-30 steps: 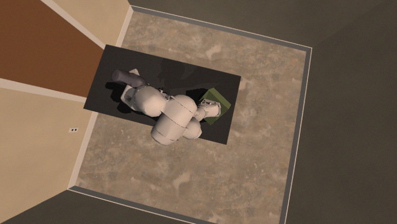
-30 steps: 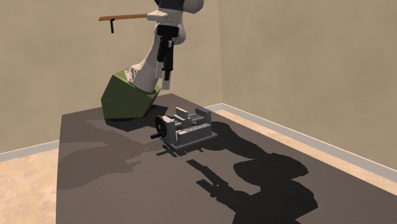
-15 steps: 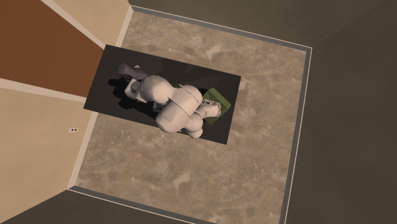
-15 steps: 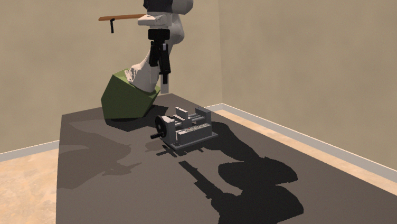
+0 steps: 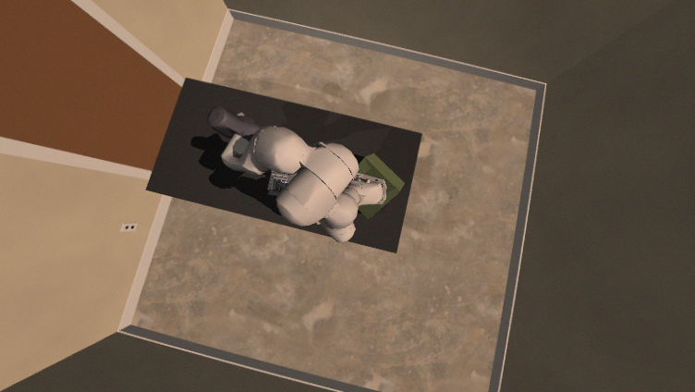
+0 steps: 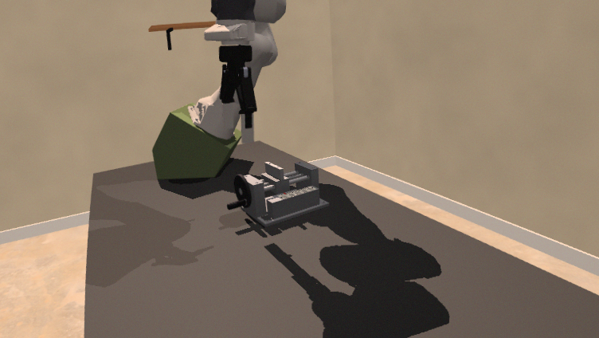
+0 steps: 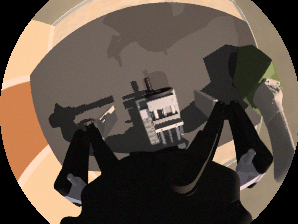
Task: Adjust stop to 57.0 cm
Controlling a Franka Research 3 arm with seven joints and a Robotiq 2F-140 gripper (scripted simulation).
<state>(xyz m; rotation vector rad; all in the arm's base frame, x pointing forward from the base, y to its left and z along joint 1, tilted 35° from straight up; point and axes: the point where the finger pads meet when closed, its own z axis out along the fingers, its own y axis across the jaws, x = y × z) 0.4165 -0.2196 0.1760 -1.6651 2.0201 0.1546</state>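
Wrist view: fingers [image 6: 238, 113] spread wide, holding nothing, apart from handwheel [image 6: 241, 190] [image 7: 159, 93].

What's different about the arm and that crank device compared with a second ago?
The arm has swung toward the top and right of the top view. The gripper has moved left in the exterior view, above the tabletop. Nothing was taken hold of or let go; it is open and empty. The handwheel and green block look unchanged.
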